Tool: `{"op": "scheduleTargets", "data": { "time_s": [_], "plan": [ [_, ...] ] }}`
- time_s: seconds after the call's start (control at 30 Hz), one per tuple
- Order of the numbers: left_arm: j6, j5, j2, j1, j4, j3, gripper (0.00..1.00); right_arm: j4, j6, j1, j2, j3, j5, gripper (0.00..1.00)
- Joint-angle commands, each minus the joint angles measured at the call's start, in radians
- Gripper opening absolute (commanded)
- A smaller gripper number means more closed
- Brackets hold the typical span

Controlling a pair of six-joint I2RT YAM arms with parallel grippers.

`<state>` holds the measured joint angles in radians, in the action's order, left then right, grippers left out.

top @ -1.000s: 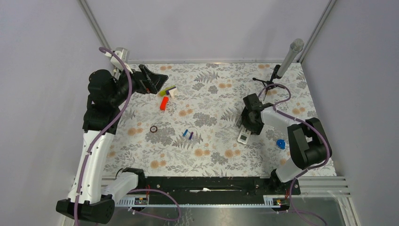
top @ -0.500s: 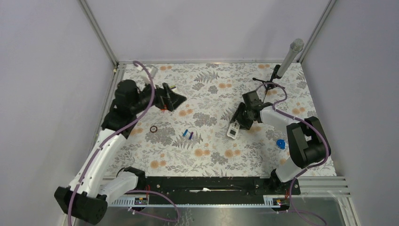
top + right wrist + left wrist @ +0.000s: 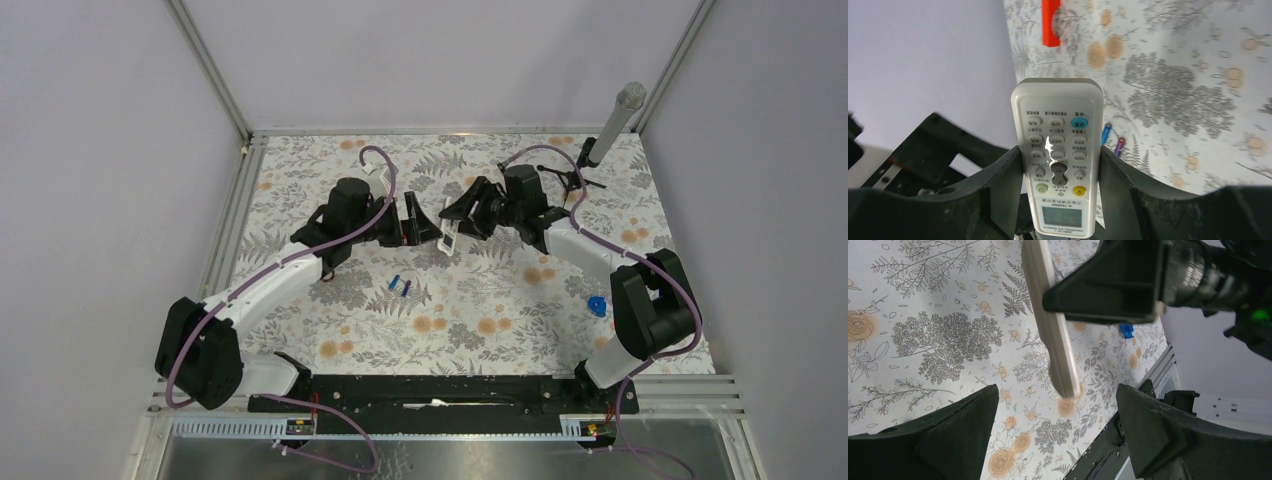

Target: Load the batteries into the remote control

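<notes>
My right gripper [image 3: 466,214] is shut on the remote control [image 3: 450,239] and holds it above the middle of the mat. In the right wrist view the remote [image 3: 1058,150] shows its white buttoned front, with its sides clamped between the fingers [image 3: 998,185]. My left gripper [image 3: 418,225] is open and empty, facing the remote from the left. In the left wrist view the remote [image 3: 1050,330] is edge-on, its tip just ahead of the spread jaws. The two small batteries, one blue and one purple, lie side by side on the mat nearer the front; they also show in the right wrist view [image 3: 1112,140].
A bright-blue lumpy object [image 3: 597,306] lies at the right of the mat. A microphone on a stand [image 3: 612,128] is at the back right corner. An orange-red block [image 3: 1050,22] lies on the mat beyond the remote. Metal frame posts border the floral mat [image 3: 480,320].
My right gripper has lifted the remote off the right side of the mat and carried it left to the middle. My left arm has swung from the back left to face it.
</notes>
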<state>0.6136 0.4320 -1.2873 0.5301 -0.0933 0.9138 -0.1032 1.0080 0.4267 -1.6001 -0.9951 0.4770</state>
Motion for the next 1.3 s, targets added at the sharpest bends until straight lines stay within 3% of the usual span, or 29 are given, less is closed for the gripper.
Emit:
{"op": "scheduleTargets", "data": {
  "time_s": [0.0,0.33,0.6,0.7,0.77,0.83,0.9,1.0,1.17,1.27],
  "plan": [
    [0.095,-0.027,-0.050,0.011,0.080,0.067,0.91,-0.096,0.076,0.045,0.027,-0.039,-0.020,0.41],
    [0.136,-0.048,-0.119,0.012,0.031,0.099,0.61,-0.122,0.094,0.061,0.016,-0.042,-0.020,0.40],
    [0.120,-0.039,-0.163,0.011,-0.024,0.135,0.57,-0.047,0.106,0.079,-0.044,-0.116,-0.055,0.39],
    [0.105,-0.038,-0.177,0.011,-0.038,0.140,0.43,-0.041,0.114,0.084,-0.059,-0.129,-0.058,0.39],
    [0.083,-0.048,-0.177,0.011,-0.052,0.145,0.27,-0.033,0.115,0.090,-0.065,-0.139,-0.057,0.40],
    [0.049,-0.065,-0.170,0.011,-0.066,0.150,0.13,-0.018,0.113,0.092,-0.073,-0.147,-0.054,0.49],
    [-0.013,-0.080,-0.162,0.011,-0.074,0.158,0.00,0.001,0.101,0.092,-0.065,-0.147,-0.064,0.75],
    [-0.219,-0.112,-0.131,0.018,-0.115,0.177,0.00,0.068,0.064,0.090,-0.020,-0.157,-0.115,0.96],
    [-0.606,-0.411,-0.038,0.064,-0.157,0.166,0.00,0.270,0.035,0.080,0.041,-0.243,-0.128,1.00],
    [-0.814,-0.505,0.002,0.096,-0.103,0.130,0.00,0.218,0.151,0.080,0.095,-0.199,-0.120,0.99]
  ]
}}
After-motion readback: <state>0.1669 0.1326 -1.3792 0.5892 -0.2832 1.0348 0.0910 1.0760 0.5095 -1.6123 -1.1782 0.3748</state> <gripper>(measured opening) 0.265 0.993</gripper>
